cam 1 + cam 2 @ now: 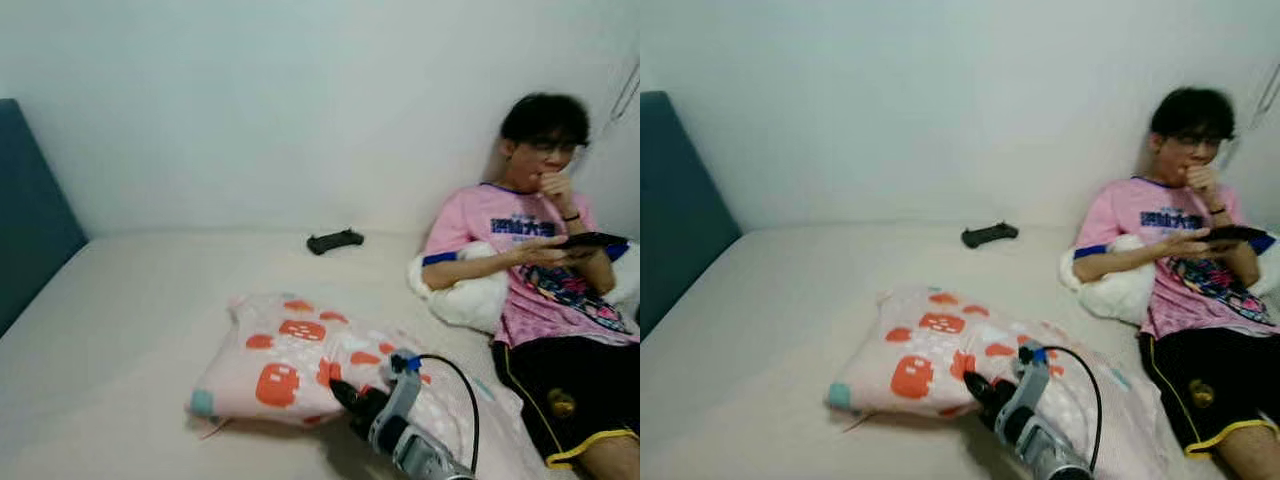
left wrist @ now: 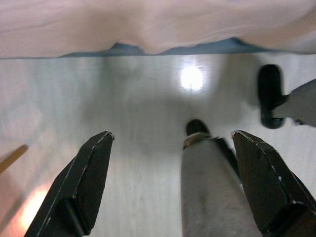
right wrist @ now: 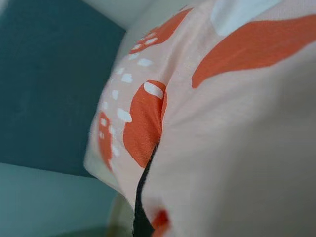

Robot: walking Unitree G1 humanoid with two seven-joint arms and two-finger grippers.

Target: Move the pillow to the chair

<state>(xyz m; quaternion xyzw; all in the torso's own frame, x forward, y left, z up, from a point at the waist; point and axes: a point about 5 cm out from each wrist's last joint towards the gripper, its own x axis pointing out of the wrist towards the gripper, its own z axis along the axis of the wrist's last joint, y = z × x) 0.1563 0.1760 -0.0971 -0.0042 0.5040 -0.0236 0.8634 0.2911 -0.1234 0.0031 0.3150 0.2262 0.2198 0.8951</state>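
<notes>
A pale pink pillow (image 1: 290, 360) with orange patches lies on the beige bed (image 1: 130, 300), near its front edge. My right gripper (image 1: 345, 393) is at the pillow's near edge, its black fingers pushed into the fabric and shut on it. In the right wrist view the pillow cloth (image 3: 232, 138) presses close against the camera, with a thin black strip of one finger (image 3: 140, 197) showing between the folds. My left gripper (image 2: 173, 136) hangs open over a pale floor, with nothing between its fingers.
A person (image 1: 545, 260) in a pink shirt sits on the bed's right side holding a phone, leaning on a white cushion (image 1: 470, 295). A black controller (image 1: 335, 241) lies by the wall. A teal headboard (image 1: 30, 220) stands at the left. A black wheel (image 2: 270, 96) rests on the floor.
</notes>
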